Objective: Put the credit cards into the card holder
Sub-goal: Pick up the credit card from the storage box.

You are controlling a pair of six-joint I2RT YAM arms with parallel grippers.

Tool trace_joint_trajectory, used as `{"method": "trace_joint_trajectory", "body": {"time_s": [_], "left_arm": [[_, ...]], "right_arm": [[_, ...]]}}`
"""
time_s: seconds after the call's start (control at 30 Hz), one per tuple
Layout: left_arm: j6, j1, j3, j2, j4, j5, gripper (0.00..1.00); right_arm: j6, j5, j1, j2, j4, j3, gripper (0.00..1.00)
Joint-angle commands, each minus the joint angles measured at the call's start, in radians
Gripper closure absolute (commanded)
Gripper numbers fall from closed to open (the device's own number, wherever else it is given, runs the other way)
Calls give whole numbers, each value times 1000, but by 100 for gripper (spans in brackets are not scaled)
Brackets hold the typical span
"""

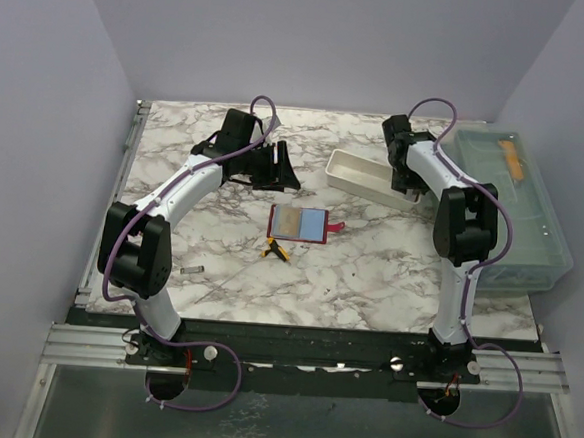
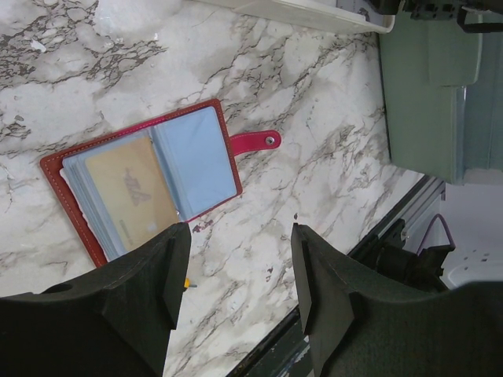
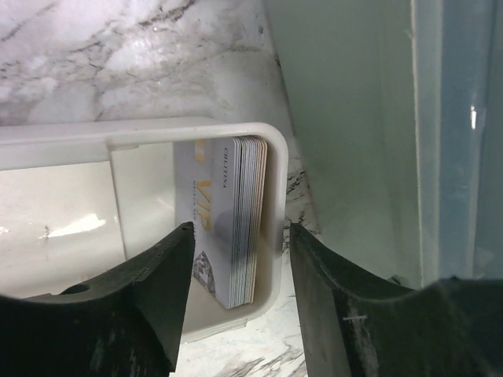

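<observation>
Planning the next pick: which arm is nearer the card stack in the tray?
Right. The right fingers hover over the stack; the left fingers are past the tray's other end, by the wallet.

Bright, even overhead light, soft shadows; wrist views slightly soft.

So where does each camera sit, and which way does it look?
Top external: above and behind, looking down at the table; left arm, right arm show.
Left wrist: on its arm, facing the card holder past the open left gripper.
Right wrist: likewise, facing credit cards in the white tray past the open right gripper.
Shared: top and left wrist both show the card holder.
</observation>
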Motion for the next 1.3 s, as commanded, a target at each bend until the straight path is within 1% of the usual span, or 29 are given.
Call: {"method": "trace_joint_trajectory", "body": {"time_s": [0.0,0.2,0.3,0.4,0.67,0.77,0.9,1.0,1.13,1.27], "left_arm": [[10,-4,-9,12,14,30,40],[9,-6,-10,12,16,32,40],[8,-5,-9,12,16,33,40],[8,-5,-9,13,16,35,40],[7,-5,-10,13,18,37,40],[7,-5,-10,12,17,37,40],[8,-6,-10,12,18,40,40],[8,-6,-10,12,17,40,40],[7,-7,-10,12,18,43,40],[7,-7,-11,13,17,47,40]], "right_arm": [[3,54,-4,36,19,-21,45],[-8,105,-5,52,-2,7,48],[-21,123,-5,48,-22,22,53],[-22,117,-3,31,-32,31,57],[-20,119,-2,33,-55,50,62],[-20,117,-1,38,-63,62,62],[-25,108,0,50,-71,74,52],[-28,115,0,60,-72,73,48],[-31,133,-1,80,-88,77,50],[-28,159,-1,81,-94,78,57]]}}
